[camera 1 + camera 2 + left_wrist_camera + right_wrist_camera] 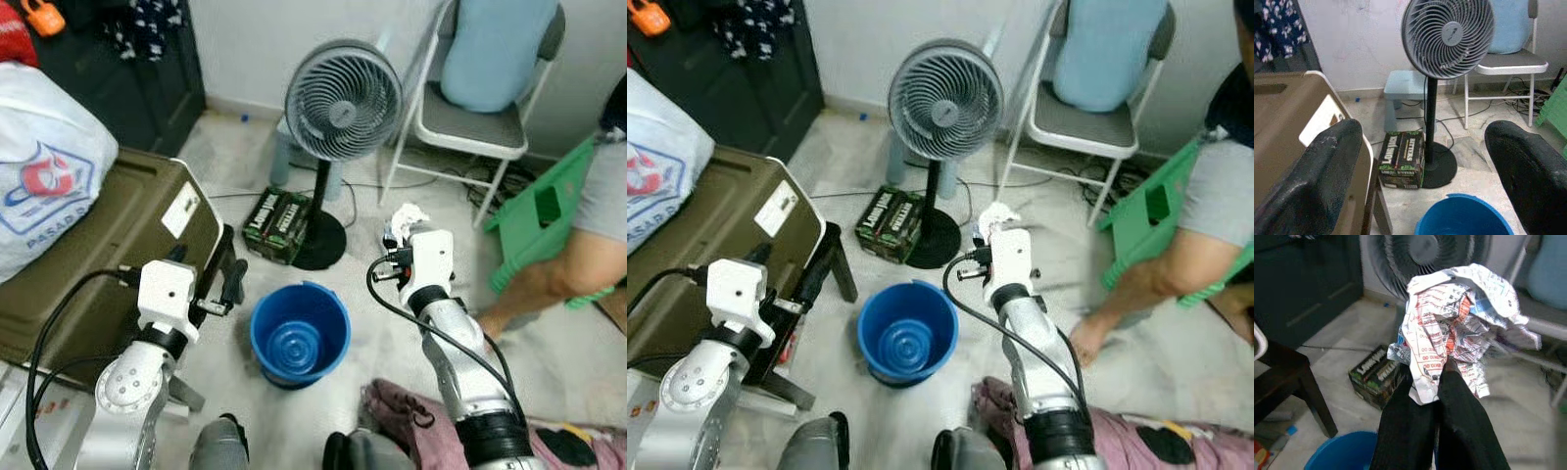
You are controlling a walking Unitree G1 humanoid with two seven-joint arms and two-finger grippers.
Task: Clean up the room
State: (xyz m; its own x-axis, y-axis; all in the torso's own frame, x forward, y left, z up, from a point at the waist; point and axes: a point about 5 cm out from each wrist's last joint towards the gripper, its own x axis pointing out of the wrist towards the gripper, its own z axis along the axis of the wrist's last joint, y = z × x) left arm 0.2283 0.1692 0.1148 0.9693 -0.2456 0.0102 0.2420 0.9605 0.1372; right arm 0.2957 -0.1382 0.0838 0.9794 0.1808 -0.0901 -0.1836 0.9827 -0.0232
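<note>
The crumpled paper [1454,328] sits clamped between the right gripper [1442,369]'s closed fingers, up beside the blue bucket [299,335], whose ribbed inside holds nothing, while the left gripper [1435,171] hangs spread apart at the bucket's other side.

Open bucket [299,336]; fan [342,103] behind.

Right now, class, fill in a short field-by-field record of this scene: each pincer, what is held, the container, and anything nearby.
right pincer: shut on a crumpled paper, raised to the right of the bucket
left pincer: open, holding nothing, beside the olive case
container: blue bucket on the floor between the arms, looks empty
behind bucket: standing fan and a green box at its base
also nearby: folding chair, a person's leg, pink cloth on the floor
</note>
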